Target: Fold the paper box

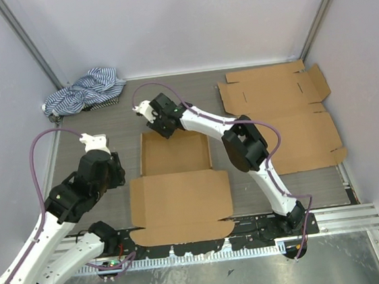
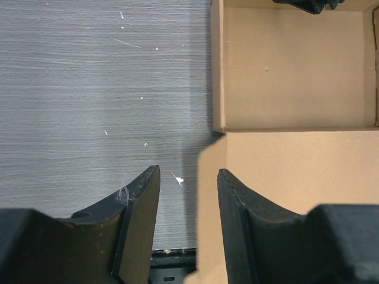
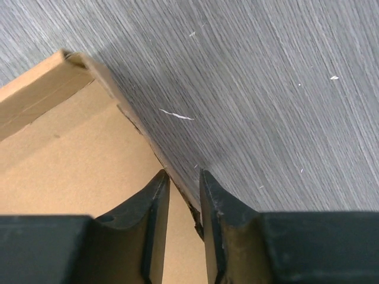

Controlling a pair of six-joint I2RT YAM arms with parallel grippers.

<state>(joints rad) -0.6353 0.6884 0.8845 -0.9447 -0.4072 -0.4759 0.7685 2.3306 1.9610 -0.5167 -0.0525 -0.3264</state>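
Wall-folding step: the right gripper [image 3: 184, 177] straddles the upper wall of the brown cardboard box [image 1: 179, 196]; whether it is clamped I cannot tell. The left gripper [image 2: 188, 173] hangs released and empty. Next, I think, the wall needs pressing inward.

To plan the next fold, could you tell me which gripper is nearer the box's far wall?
Right. The right gripper straddles the far wall; the left gripper hovers beside the near-left corner of the box.

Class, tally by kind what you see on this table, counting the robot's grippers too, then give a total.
Part-folded cardboard box: 1
Flat cardboard blank: 1 seen, though more may be stacked there
Striped cloth: 1
Grippers: 2, left gripper and right gripper
Total: 5
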